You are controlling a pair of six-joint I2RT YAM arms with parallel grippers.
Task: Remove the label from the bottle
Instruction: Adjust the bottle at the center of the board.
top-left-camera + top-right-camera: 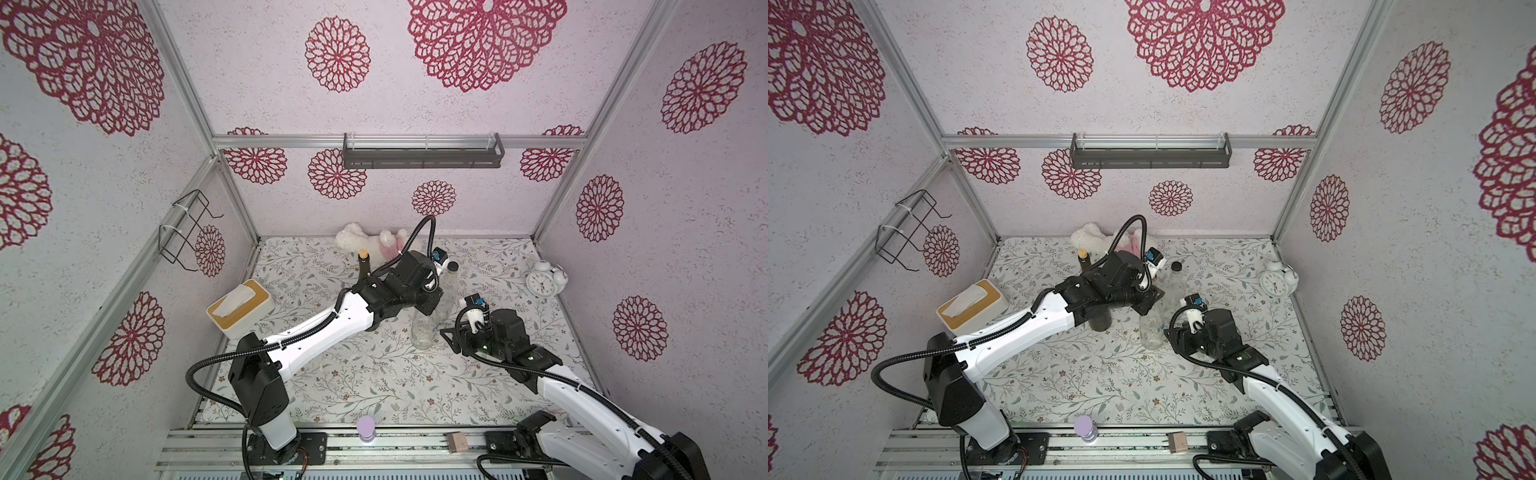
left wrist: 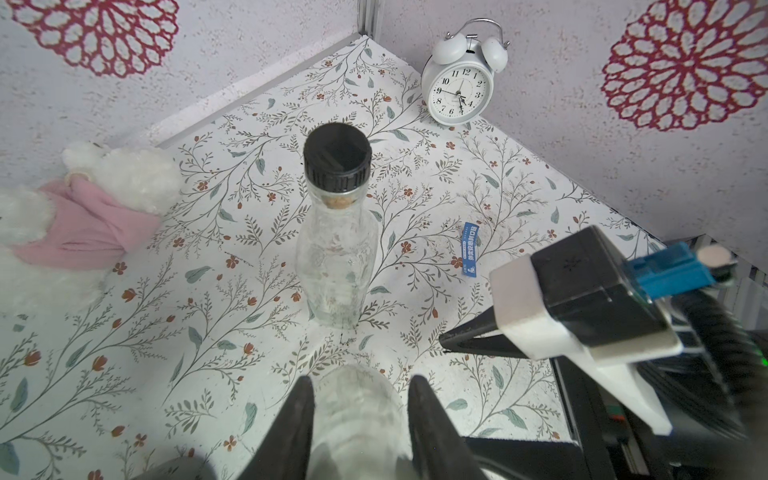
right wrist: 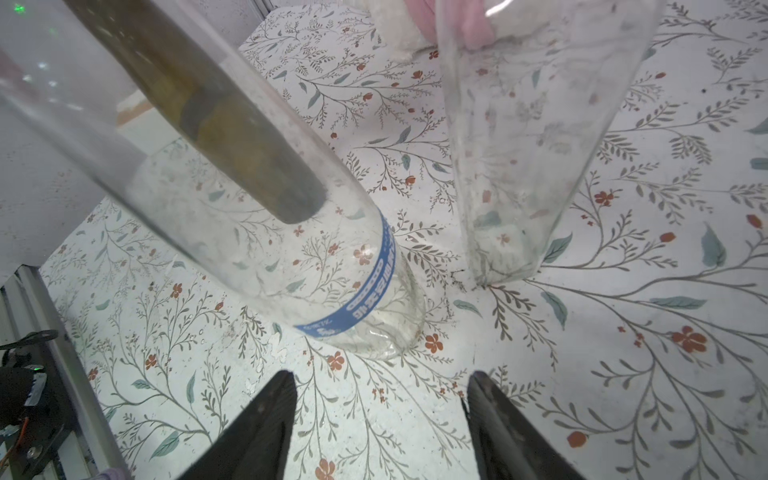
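Label removal apparently under way: the left gripper (image 2: 359,384) clamps the neck of the clear bottle (image 1: 424,330) at mid-frame in both top views, its blue label (image 3: 365,291) still wrapped near the base, while the right gripper (image 3: 382,376), jaws apart and empty, sits just beside it.

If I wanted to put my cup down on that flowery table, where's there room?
The widest bare patch is the front middle of the table, bordered by the left arm, the right arm and the labelled bottle. Smaller gaps: between the tissue box and the corked bottle; between the capped bottle and the alarm clock. The centre is crowded with bottles.
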